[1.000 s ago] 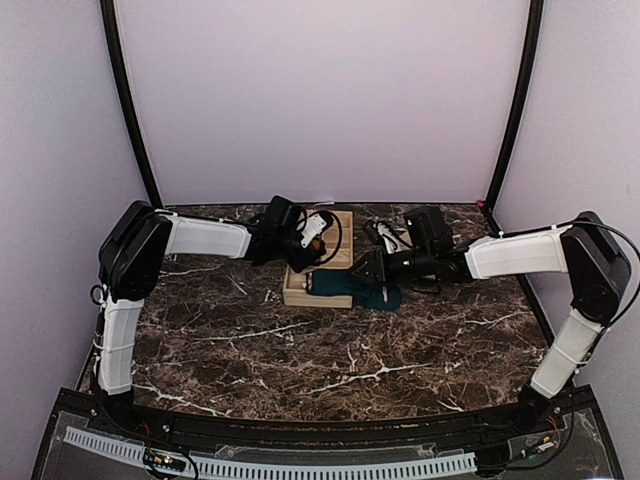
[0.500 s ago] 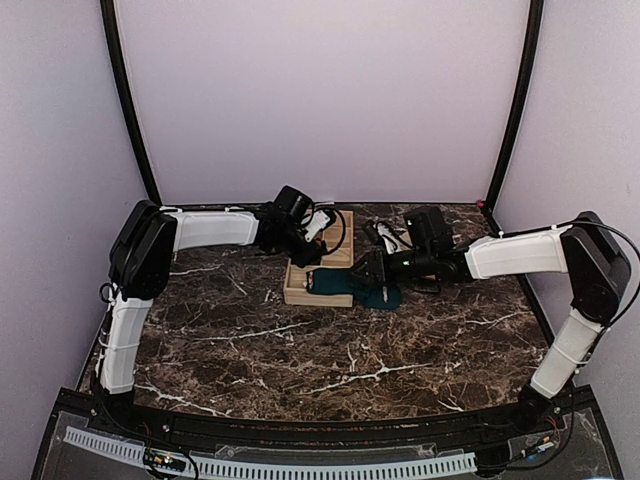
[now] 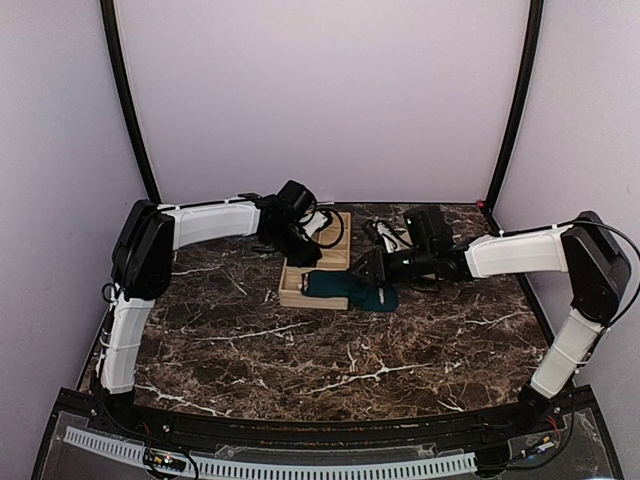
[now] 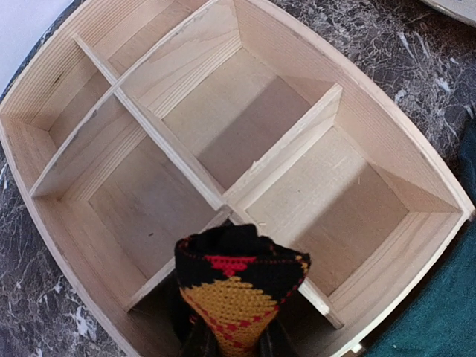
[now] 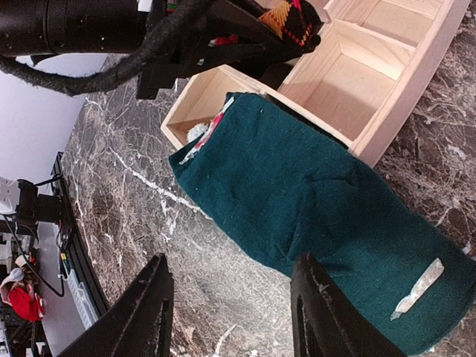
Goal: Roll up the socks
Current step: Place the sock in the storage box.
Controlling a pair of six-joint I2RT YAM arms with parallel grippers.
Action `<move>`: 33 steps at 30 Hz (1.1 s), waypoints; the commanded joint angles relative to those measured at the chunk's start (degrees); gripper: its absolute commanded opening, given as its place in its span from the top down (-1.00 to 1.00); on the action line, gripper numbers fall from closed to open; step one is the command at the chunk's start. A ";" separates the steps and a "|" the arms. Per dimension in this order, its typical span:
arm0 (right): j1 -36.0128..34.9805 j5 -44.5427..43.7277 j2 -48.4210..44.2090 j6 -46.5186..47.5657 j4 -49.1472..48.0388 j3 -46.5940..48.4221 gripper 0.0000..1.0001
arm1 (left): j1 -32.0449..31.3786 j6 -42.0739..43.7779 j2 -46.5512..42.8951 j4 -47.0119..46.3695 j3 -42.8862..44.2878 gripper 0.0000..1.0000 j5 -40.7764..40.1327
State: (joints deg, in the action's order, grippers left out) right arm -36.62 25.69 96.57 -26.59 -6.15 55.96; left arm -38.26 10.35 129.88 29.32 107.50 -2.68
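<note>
We see the left claw [image 4: 232, 343] closed on a rolled knit sock patterned in black, red and yellow [image 4: 239, 281]. It holds the sock over a pale wooden box split by thin dividers into several compartments [image 4: 172, 151]. In the left wrist view the roll sits above the spot where a cross divider meets the long middle one. We cannot tell whether it touches the wood. The compartments visible in that view show bare wood.

The box stands at the far middle of the dark brown marble table with white veins [image 3: 300, 350]. A dark green flat sock [image 5: 312, 201] lies draped over one end of the box and runs down onto the table beside it. It has a small pale tag [image 5: 420, 286] near its outer end. At the covered end, a scrap of white and red fabric [image 5: 206, 132] peeks out from under the green sock's edge.

The right claw [image 5: 234, 312] hangs over the table just beside the green sock. Its jaws are about half open and grip nothing.
</note>
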 commanded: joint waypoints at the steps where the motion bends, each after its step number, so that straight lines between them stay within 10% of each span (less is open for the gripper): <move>1: 0.48 0.58 0.59 0.40 -1.15 2.33 0.02 | -0.10 -1.21 2.30 11.22 4.34 1.00 -2.20; 33: 0.49 0.59 1.37 -0.33 -1.37 1.95 0.01 | 1.26 -1.81 19.31 32.28 24.23 1.00 5.20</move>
State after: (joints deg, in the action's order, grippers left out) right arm -36.62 25.91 96.92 -26.72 -6.17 57.23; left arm -37.30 7.27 143.98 52.38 131.26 0.40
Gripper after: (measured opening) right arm 0.494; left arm 0.159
